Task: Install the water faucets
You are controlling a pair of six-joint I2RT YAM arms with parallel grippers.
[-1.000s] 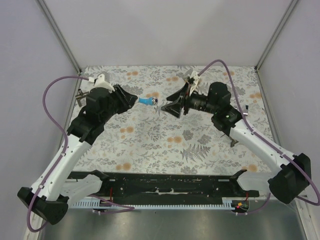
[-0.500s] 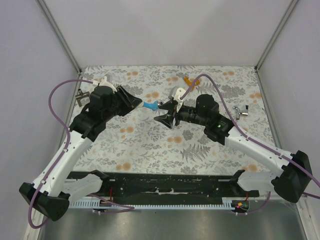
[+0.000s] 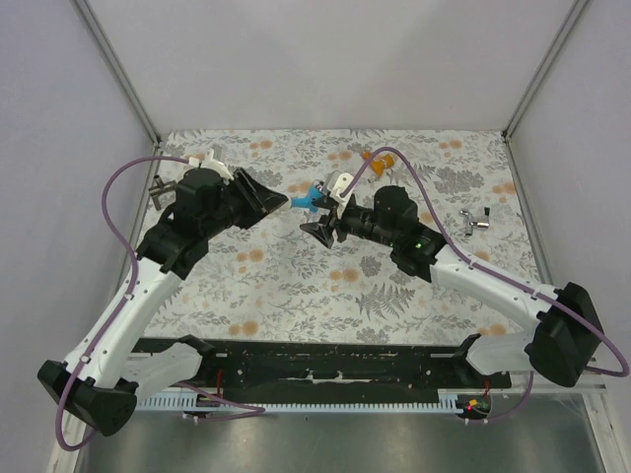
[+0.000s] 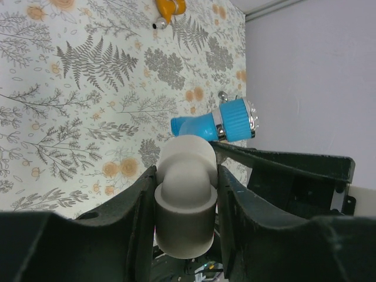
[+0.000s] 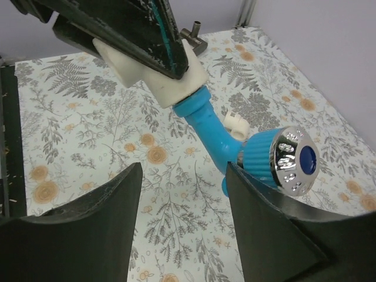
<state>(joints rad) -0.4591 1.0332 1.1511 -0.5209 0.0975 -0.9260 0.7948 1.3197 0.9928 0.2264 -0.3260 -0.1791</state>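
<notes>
- Brought right gripper (image 5: 183, 170), spread wide, up beside knob of blue faucet (image 5: 217, 132) this past second.
- Clenches left gripper (image 3: 283, 200) on fitting (image 4: 185, 194) bearing that faucet, aloft.
- Suggests tightening next; leaves orange faucet (image 3: 380, 158) on table (image 3: 296, 286).

1. The blue faucet (image 3: 314, 195) is bright blue plastic. It has a bent spout, a ribbed knob body, and a chrome-ringed cap with a blue centre (image 5: 298, 160).
2. Its spout end sits in a white elbow fitting (image 4: 185, 197), which my left gripper (image 3: 280, 200) clamps between its fingers. The faucet sticks out past my fingertips with the knob end farthest from me and its neck tilted.
3. From my right wrist it slants down from the fitting, with the cap facing that camera.
4. The orange faucet (image 3: 380, 158) lies on its side on the flowered table (image 3: 296, 281), near the far edge. It is well apart from the blue one. It is too small to make out its knob.
</notes>
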